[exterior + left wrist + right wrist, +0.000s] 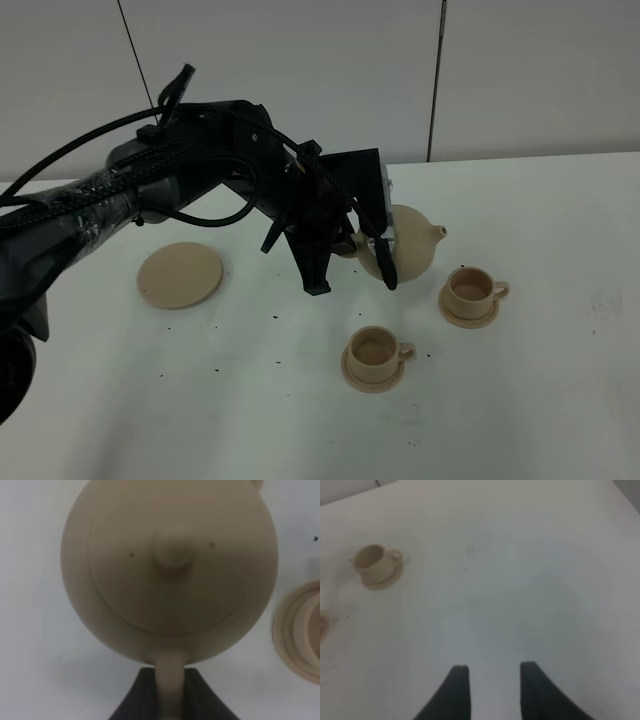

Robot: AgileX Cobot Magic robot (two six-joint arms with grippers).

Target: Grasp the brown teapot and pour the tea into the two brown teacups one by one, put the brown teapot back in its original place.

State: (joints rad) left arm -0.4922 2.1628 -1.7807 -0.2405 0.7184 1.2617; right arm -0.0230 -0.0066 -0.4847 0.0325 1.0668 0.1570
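1. Brown teapot [410, 245]: squat, round and matte beige-tan. It appears to hang clear of the table [560, 400], at 10 o'clock of the far teacup [470, 288]. The body is near upright, with the short spout [436, 232] pointing toward 3 o'clock.
2. Left gripper [169, 680]: the dark fingers are clamped on either side of the loop handle [170, 667].
3. Step in hand, as judged: carrying the teapot to a cup for pouring.
   - Bring the spout over the cup's mouth before you tilt.
   - Roll the wrist slowly. The hold is on a thin loop, so the pot may swing.
   - Nothing visible holds the domed lid [125, 595] with its round knob [172, 555], so keep the tilt shallow.
4. Far teacup, and near teacup [376, 350] at 7 o'clock of it.
   - They are small matching beige-tan cups with side loop handles turned toward 3 o'clock.
   - Each stands on a small round saucer [448, 310].
   - Both look empty.
5. Wide saucer [180, 274]: a flat, bare beige-tan disc at 9 o'clock of the teapot, well apart from it. This is the place where you return the pot.
6. Right gripper [494, 669]: the fingers are parted and hold nothing. It is over bare table, with one cup far off in its view.
7. Table: smooth, white and matte, scattered with fine dark specks [275, 318].
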